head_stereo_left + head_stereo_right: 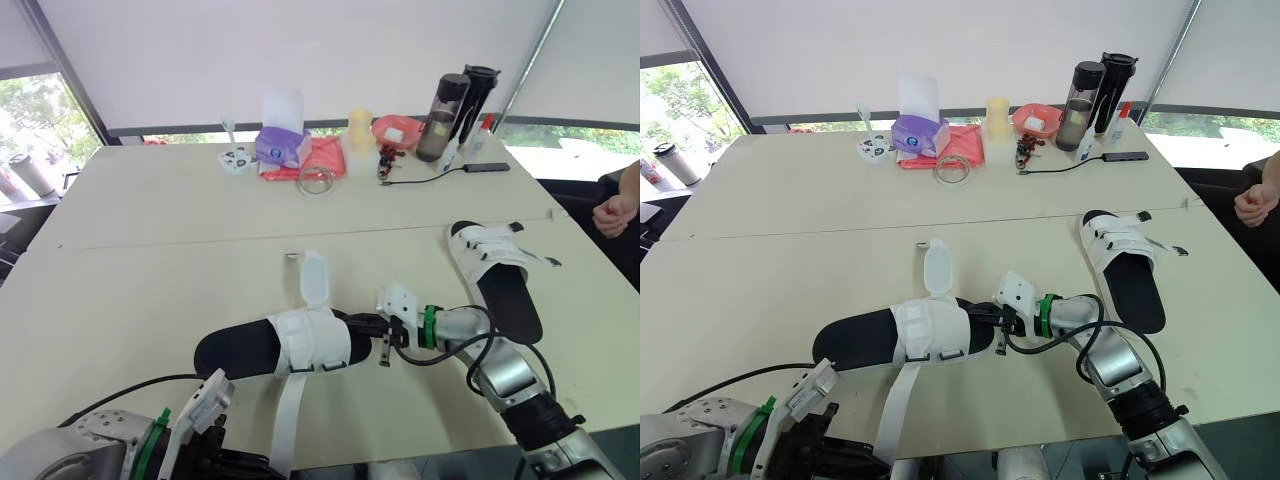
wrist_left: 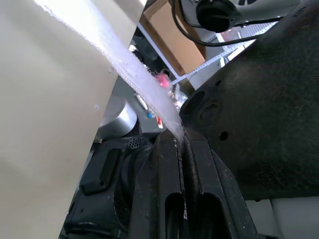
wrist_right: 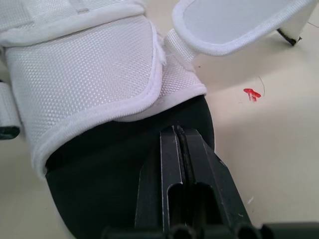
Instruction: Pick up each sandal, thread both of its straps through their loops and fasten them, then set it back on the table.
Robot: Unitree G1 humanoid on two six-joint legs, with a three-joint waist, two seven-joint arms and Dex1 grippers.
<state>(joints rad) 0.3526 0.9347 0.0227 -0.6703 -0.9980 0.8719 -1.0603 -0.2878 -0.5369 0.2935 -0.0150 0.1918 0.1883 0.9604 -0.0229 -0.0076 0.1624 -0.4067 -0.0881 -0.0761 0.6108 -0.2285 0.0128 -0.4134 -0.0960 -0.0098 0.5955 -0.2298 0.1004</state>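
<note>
The near sandal [image 1: 262, 347], black-soled with white straps, lies sideways close to the table's front edge. My right gripper [image 1: 362, 325] is shut on nothing, over its sole [image 3: 124, 164] at one end. One short strap flap [image 1: 314, 280] stands up loose. A long white strap [image 1: 288, 420] hangs down past the table edge, and my left gripper [image 2: 182, 137] is shut on it, pinching the thin strap [image 2: 124, 64] between its fingertips. A second sandal [image 1: 500, 280] lies at the right, apart from both grippers, with its straps laid across it.
At the table's far side stand a purple tissue box [image 1: 282, 145], a red cloth [image 1: 322, 160], a yellow cup [image 1: 358, 130], two dark bottles [image 1: 445, 115] and a black cable [image 1: 440, 172]. A person's hand [image 1: 615, 212] rests at the right edge.
</note>
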